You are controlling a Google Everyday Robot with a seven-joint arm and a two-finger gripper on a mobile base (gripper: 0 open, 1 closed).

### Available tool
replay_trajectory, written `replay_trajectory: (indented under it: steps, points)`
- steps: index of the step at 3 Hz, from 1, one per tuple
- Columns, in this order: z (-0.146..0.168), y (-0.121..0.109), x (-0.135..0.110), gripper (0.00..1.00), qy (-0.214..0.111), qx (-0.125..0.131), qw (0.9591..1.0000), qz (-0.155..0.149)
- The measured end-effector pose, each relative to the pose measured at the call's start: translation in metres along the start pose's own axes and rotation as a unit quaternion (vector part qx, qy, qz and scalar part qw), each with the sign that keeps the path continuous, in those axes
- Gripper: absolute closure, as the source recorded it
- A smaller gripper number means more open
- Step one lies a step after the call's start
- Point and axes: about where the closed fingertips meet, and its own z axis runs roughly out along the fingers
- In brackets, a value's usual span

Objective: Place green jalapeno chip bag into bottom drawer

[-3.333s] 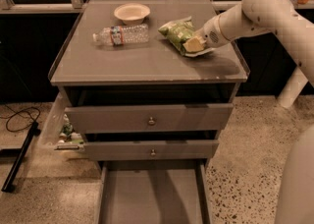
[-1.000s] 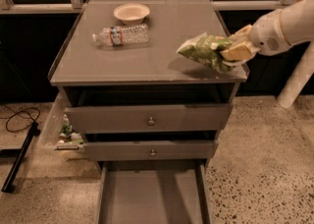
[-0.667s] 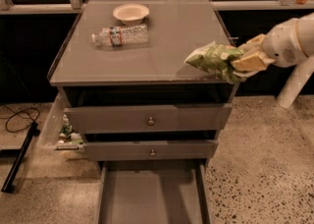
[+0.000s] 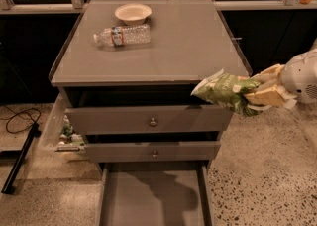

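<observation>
Now farther right than a moment ago, past the cabinet top's (image 4: 173,46) front right corner. Green jalapeno chip bag (image 4: 223,91): crinkly, light green, white print, pinched tight in gripper (image 4: 258,91). Bottom drawer (image 4: 153,200) open below.

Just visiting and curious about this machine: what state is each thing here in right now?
gripper: shut on the bag, off the front right corner of the cabinet.
green jalapeno chip bag: held in the air.
bottom drawer: pulled open, visible part bare.
two upper drawers: not pulled out.
water bottle: lying on its side on the cabinet.
bowl: upright, looks empty.
</observation>
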Motion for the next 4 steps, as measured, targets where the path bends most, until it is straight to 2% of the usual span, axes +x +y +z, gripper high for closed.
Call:
replay_trajectory:
  steps: [1,2,3,4]
  points:
    - [0.000,0.000,0.000,1.00,0.000,0.000,1.0000,0.000]
    - [0.019,0.012,0.010,1.00,0.006,-0.005,0.9999,0.011]
    - [0.058,0.038,0.031,1.00,0.008,-0.017,0.9992,0.036]
    - [0.093,0.062,0.053,1.00,0.007,-0.022,0.9987,0.045]
